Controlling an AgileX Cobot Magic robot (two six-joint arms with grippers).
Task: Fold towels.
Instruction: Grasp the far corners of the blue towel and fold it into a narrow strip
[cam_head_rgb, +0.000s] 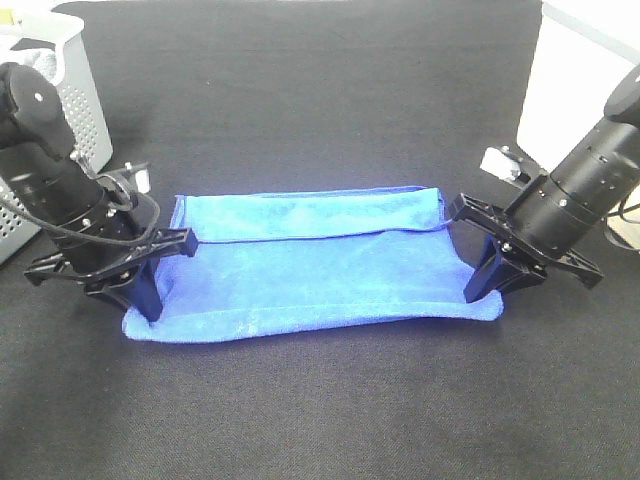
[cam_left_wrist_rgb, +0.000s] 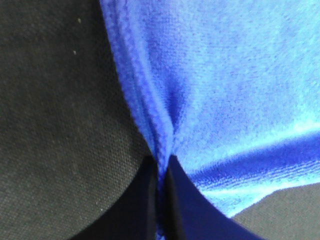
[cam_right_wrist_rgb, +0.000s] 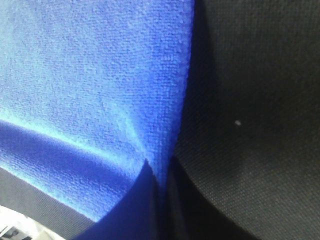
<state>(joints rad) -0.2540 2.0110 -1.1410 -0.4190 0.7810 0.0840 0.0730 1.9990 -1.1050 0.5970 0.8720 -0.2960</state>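
Note:
The royal-blue towel (cam_head_rgb: 315, 265) lies on the black table, its far long edge folded over toward the front. My left gripper (cam_head_rgb: 148, 300) is shut on the towel's left short edge near the front corner; in the left wrist view the fingers (cam_left_wrist_rgb: 145, 200) pinch the hem of the towel (cam_left_wrist_rgb: 225, 90). My right gripper (cam_head_rgb: 483, 285) is shut on the towel's right short edge near the front corner; in the right wrist view the fingers (cam_right_wrist_rgb: 145, 200) pinch the towel (cam_right_wrist_rgb: 90, 75). The white tag is not visible.
A perforated grey basket (cam_head_rgb: 70, 110) stands at the back left, behind my left arm. A white surface (cam_head_rgb: 580, 70) borders the black table (cam_head_rgb: 320, 100) at the back right.

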